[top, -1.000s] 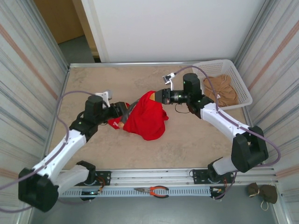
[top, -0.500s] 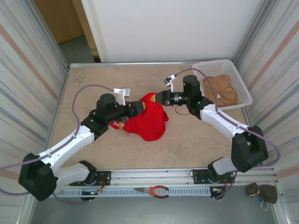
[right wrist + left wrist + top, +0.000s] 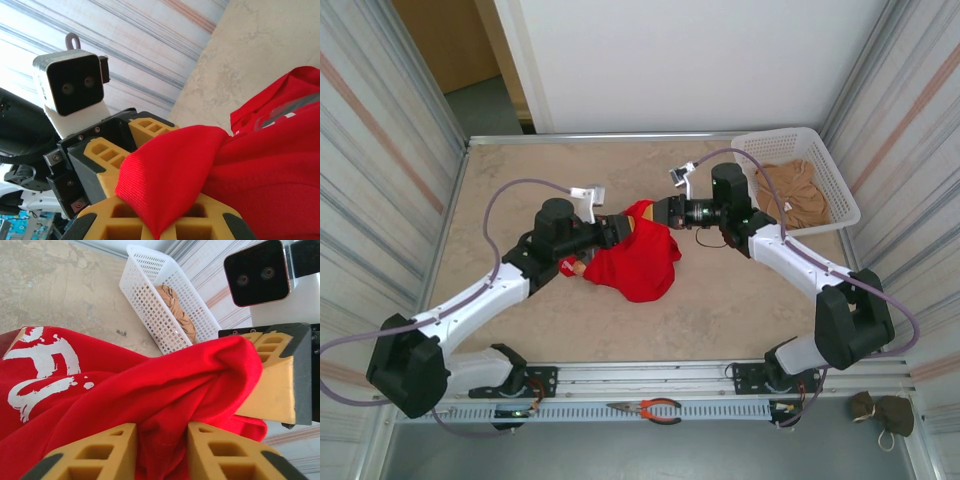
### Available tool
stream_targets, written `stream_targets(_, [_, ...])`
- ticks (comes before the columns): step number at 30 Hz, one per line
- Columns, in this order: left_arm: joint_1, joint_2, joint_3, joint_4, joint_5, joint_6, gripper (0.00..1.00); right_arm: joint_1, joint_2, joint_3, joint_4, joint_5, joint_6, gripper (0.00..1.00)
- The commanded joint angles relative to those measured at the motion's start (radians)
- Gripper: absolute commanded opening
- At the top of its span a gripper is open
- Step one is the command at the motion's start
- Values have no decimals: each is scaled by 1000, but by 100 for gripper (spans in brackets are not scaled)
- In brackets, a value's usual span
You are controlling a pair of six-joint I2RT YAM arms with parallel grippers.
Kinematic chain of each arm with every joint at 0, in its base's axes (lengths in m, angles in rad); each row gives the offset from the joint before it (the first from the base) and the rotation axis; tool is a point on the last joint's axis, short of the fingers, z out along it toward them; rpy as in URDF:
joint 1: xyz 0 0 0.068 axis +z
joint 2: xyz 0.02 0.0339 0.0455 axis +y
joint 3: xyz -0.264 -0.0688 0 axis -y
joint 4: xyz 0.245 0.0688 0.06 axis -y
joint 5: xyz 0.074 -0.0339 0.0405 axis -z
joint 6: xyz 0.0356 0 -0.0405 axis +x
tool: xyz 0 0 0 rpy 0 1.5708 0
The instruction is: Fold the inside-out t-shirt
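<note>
The inside-out t-shirt (image 3: pixel 638 258) is a bright red bunched heap mid-table, with a white print (image 3: pixel 40 370) on one part. Its top edge is lifted by my right gripper (image 3: pixel 661 210), which is shut with a corner of red cloth (image 3: pixel 170 175) pinched between its fingers (image 3: pixel 270 380). My left gripper (image 3: pixel 618 229) comes in from the left right beside it. A thick fold of the shirt (image 3: pixel 162 440) fills the gap between its two yellow fingers (image 3: pixel 95 452), pressing on both pads. The two grippers face each other a few centimetres apart.
A white basket (image 3: pixel 830 170) at the back right holds a tan-brown garment (image 3: pixel 798 195). Orange-handled pliers (image 3: pixel 650 408) lie on the front rail. Striped walls (image 3: pixel 380 200) enclose both sides. Bare tabletop (image 3: pixel 740 310) lies in front of the shirt.
My left arm swung right to the shirt's raised top, beside the right gripper, and its jaws narrowed onto a fold. The right gripper kept its hold in place.
</note>
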Motion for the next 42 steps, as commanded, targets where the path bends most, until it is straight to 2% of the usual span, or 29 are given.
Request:
stream_targets(1, [-5, 12, 30, 40, -5, 5, 25, -12, -41, -11, 32, 3, 12, 0])
stream_targets(4, [-4, 22, 54, 38, 13, 12, 0, -19, -42, -17, 39, 3, 18, 0])
stream_targets(10, [24, -39, 113, 19, 50, -18, 0, -64, -25, -23, 40, 26, 21, 0])
stream_targets(11, [30, -53, 128, 19, 60, -36, 0, -77, -10, -18, 32, 43, 19, 12])
stream_targets(13, [43, -68, 163, 27, 90, -75, 0, -105, 30, 15, -65, 111, -25, 46])
stream_targets(14, [48, -71, 185, 25, 101, -102, 0, -119, 53, 37, -127, 145, -56, 56])
stream_targets(16, [53, -66, 220, 36, 121, -149, 0, -146, 61, 47, -193, 185, -84, 68])
stream_targets(19, [55, -43, 263, 37, 139, -215, 0, -160, -37, 5, -245, 242, -91, 68])
stream_targets(21, [54, -32, 272, 41, 136, -254, 0, -130, -141, -8, -330, 318, -127, 67])
stream_targets(24, [54, -22, 279, 29, 122, -282, 0, 0, -301, 14, -488, 525, -208, 63])
stream_targets(27, [55, -18, 283, 18, 111, -302, 0, 167, -383, 63, -572, 722, -265, 56])
stream_targets(31, [53, -18, 278, 12, 100, -337, 0, 315, -342, 169, -608, 864, -337, 56])
stream_targets(33, [52, -18, 280, 5, 92, -346, 0, 357, -286, 227, -615, 904, -375, 58])
stream_targets(38, [44, -24, 281, -17, 81, -352, 0, 402, -138, 363, -640, 964, -443, 62])
stream_targets(42, [43, -32, 275, -26, 81, -358, 0, 402, -83, 391, -633, 1070, -467, 58])
